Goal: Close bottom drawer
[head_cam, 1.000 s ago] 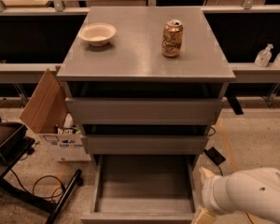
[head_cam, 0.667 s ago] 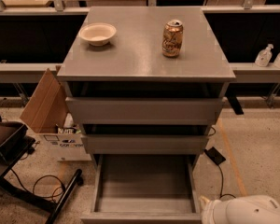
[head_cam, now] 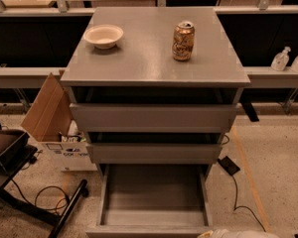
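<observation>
The bottom drawer (head_cam: 154,202) is sitting pulled well out of the grey cabinet (head_cam: 228,90) toward the near side, low against the floor. Its shallow grey box is lying open and appears to be holding nothing. Its flat front panel is running along the near edge of the view. Since that front has no handle, closing it is probably going to mean a flat push on the panel toward the far side.

The claw itself is not showing. Only a white, rounded piece of the arm (head_cam: 241,233) is peeking in at the near right, just beside the drawer's right front corner, so I cannot tell whether the claw is apart or together. The arm seems to be moving down there because the panel is that low, but nothing is showing contact yet, and the push looks not yet begun.

Above the open drawer, the middle drawer (head_cam: 154,152) and the top drawer (head_cam: 154,117) are each standing slightly out, with a dark gap over each.

On the counter (head_cam: 149,63) a pale bowl (head_cam: 104,35) is sitting at the far left and a drink can (head_cam: 183,40) is standing upright at the far right. The 2 are well apart, and a hard shove could be rattling them.

An open cardboard box (head_cam: 47,108) is leaning against the cabinet's left side. A black cable (head_cam: 236,192) is trailing over the floor on the right.
</observation>
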Available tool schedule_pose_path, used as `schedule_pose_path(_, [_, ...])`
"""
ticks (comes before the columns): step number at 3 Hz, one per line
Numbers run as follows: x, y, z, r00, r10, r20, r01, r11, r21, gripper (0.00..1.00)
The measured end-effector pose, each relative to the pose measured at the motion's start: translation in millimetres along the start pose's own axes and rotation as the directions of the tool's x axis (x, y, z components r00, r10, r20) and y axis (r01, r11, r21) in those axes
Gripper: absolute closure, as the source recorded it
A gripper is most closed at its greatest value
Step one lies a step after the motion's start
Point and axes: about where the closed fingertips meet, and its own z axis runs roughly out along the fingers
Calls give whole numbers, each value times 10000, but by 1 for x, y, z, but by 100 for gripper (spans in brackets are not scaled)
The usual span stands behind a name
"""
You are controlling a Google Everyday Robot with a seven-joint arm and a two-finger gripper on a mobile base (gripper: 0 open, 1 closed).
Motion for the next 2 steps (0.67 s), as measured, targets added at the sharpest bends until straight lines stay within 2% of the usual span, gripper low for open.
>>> schedule_pose_path(1, [13,8,48,9976,485,495,-460,9977,-499,95])
schedule_pose_path(2, [12,10,47,9978,465,466,-441,9976,-527,100])
